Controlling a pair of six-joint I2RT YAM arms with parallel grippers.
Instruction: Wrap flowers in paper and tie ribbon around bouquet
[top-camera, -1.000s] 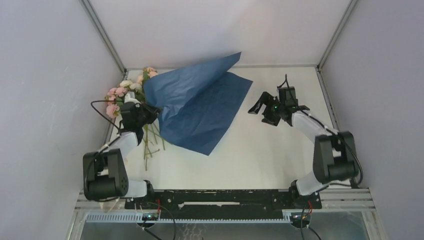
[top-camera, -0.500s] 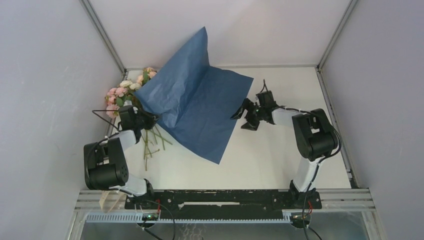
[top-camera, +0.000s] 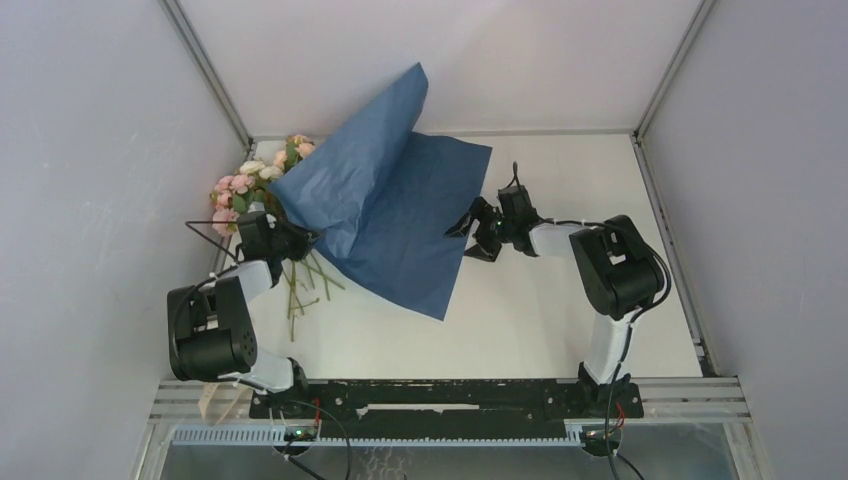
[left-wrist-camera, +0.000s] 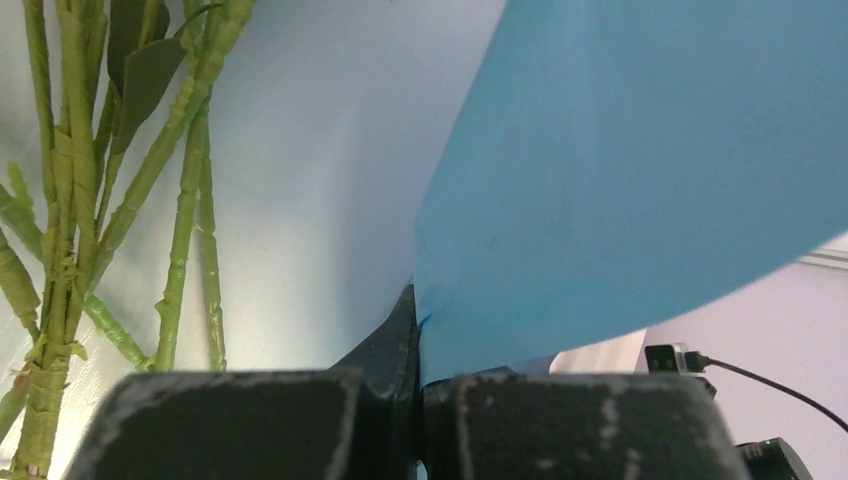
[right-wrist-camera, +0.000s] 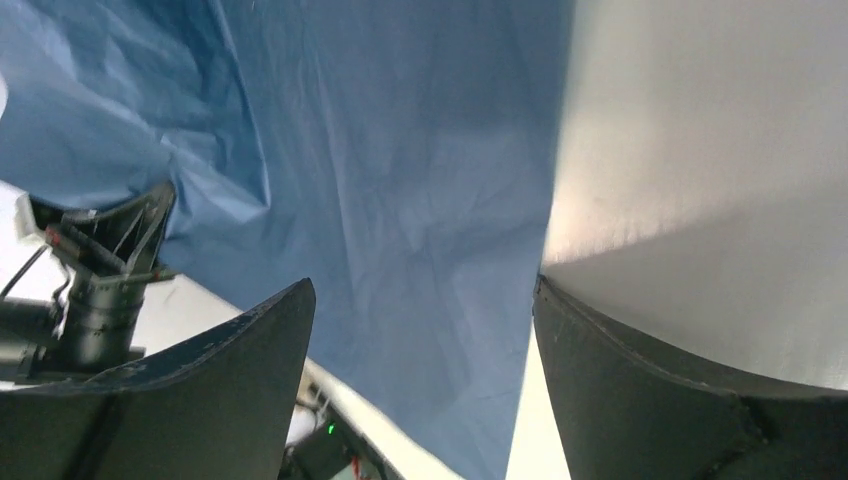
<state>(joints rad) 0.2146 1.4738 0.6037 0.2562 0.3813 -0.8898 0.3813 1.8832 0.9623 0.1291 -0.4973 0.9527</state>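
The flowers, pink and cream roses, lie at the table's far left, their green stems trailing toward me. The blue paper lies beside and partly over them, its far flap standing up. My left gripper is shut on the paper's left corner, right of the stems. My right gripper is open at the paper's right edge, which shows between its fingers; I cannot tell whether they touch it. The ribbon is out of view.
Grey booth walls and metal posts close in the white table on three sides. The left arm's black cable loops near the blooms. The black base rail runs along the near edge.
The paper's far flap is still standing. My right gripper has moved left to the paper's right edge. The left gripper keeps its hold.
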